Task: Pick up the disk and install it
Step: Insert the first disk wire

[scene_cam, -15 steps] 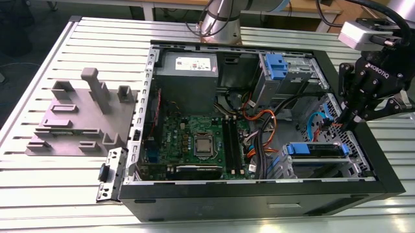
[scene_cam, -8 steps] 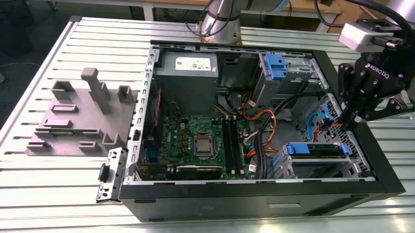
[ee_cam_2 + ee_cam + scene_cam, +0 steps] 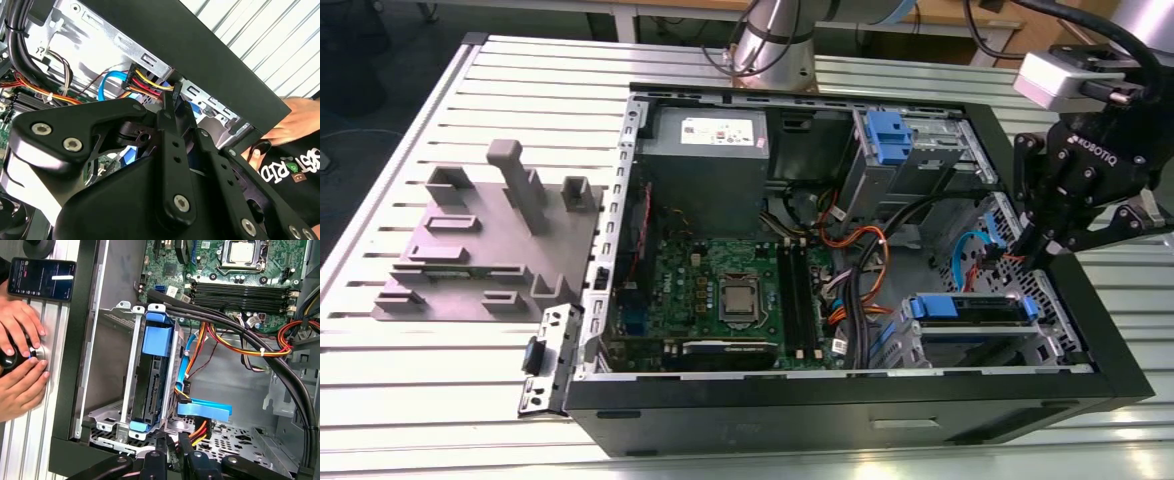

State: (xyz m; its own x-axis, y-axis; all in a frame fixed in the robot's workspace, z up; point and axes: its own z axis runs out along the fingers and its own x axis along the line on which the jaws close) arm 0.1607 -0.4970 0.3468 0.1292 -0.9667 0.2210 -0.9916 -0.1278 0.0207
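Sitting edge-on in its bay, the disk [image 3: 152,385] is half-hidden; nearby fingers [image 3: 172,452] partly open, empty.

Print and where it stands; little is legible enough to transcribe.

- White lettering runs along the black body of the gripper [image 3: 1038,256], above the case's [image 3: 854,398] edge on the exterior view's right.
- A white sticker [image 3: 724,128] with fine dark print lies on the power supply [image 3: 707,160], at the case's far edge.
- Small white markings dot the motherboard [image 3: 720,290].
- A lit phone [image 3: 41,277] screen shows lines of text on the table [image 3: 20,440], outside the case wall, near a person's hands [image 3: 20,365].
- White letters and a coloured emblem mark a black garment [image 3: 295,170].
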